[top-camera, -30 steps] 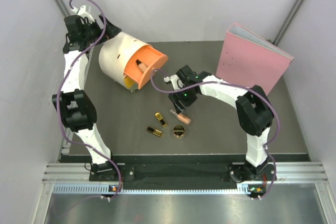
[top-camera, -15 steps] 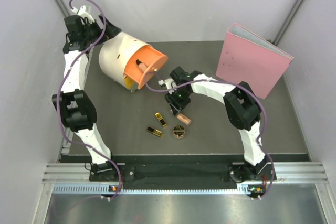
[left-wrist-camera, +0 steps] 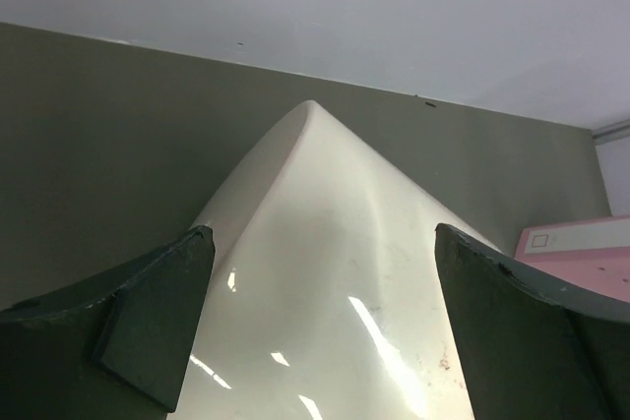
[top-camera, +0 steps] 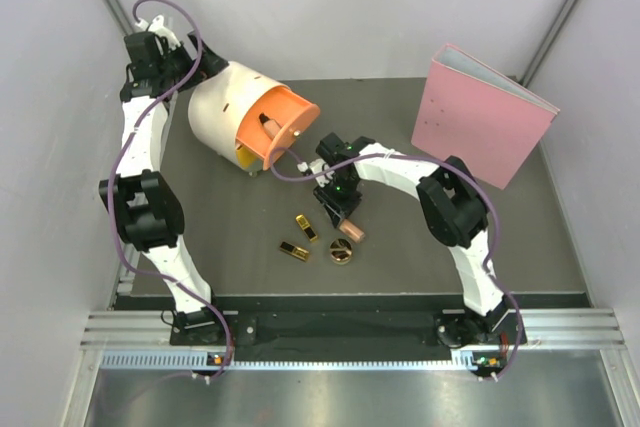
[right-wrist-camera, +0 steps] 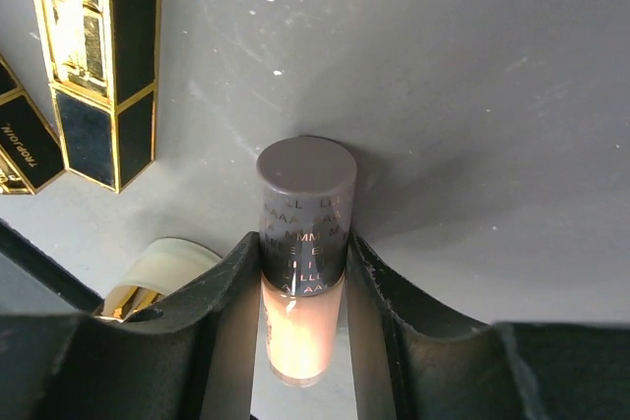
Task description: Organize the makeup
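- Peach bottle [right-wrist-camera: 298, 282] with a grey cap lies near the middle of the desk [top-camera: 520, 237], pinched on both sides by the right jaws, which are closed against it.
- Lipstick case [top-camera: 306, 228], a second case [top-camera: 294, 250] and the gold compact [top-camera: 342, 253] lie near it, toward the near edge.
- Left jaws stand wide apart, holding nothing, over the cream drawer box [left-wrist-camera: 325, 302] at the far left corner.

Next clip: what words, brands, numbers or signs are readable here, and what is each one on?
"LL", "AAAA", "MMM", "EEE": stacked rows of repeated letters on the grey cap of the peach bottle; no whole word made out.
"TROPION", roughly, cut off by the frame: lipstick case at the left edge.
Gold print on the other lipstick case: too blurred to read.
On the pink binder and the cream drawer box: none visible.
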Controlling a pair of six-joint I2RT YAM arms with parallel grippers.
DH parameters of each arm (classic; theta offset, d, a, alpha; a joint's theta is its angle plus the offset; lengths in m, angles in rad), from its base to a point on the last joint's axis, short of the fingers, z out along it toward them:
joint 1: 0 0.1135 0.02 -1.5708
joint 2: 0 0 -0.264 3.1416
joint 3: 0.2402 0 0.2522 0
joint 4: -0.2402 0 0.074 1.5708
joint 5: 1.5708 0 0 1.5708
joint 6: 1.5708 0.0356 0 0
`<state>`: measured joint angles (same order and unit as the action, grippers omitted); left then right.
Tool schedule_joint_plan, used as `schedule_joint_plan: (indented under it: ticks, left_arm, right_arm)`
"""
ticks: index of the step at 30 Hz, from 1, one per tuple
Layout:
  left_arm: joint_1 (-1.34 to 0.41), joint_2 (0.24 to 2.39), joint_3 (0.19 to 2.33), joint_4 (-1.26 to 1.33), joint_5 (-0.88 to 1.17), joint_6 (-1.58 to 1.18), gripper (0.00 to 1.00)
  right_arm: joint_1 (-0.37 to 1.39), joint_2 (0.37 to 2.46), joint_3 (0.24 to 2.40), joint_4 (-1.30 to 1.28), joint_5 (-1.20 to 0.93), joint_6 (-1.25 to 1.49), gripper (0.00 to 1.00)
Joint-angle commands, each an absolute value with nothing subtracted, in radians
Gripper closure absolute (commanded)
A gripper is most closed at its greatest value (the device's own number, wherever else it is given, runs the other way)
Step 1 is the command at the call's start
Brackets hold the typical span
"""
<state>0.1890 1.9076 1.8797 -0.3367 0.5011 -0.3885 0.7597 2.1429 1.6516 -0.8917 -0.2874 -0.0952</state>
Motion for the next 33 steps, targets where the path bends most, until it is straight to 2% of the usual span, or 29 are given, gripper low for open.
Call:
schedule_joint_plan:
  ticks: [1, 5, 16, 25, 33]
  left_arm:
    - [0.189, 1.907, 1.908, -0.377, 0.439, -0.333, 0.02]
    - [0.189, 1.899, 1.890, -0.385, 0.411, -0.321, 0.03]
    - [0.172, 1.908, 1.887, -0.449, 0.342, -0.256, 0.03]
    - [0.170, 1.910, 1.884, -0.453, 0.336, -0.249, 0.03]
    - [0.170, 1.908, 1.875, -0.462, 0.327, -0.236, 0.03]
  right_arm:
    - [0.775, 2.171, 1.690, -0.925, -0.232, -0.095, 0.96]
    - [0.775, 2.149, 1.687, -0.923, -0.207, -0.100, 1.00]
    - [0.775, 1.959, 1.718, -0.890, -0.123, -0.135, 1.00]
    - [0.772, 1.798, 1.911, -0.805, -0.152, -0.137, 1.00]
    - [0.758, 1.824, 2.143, -0.741, -0.225, -0.091, 1.00]
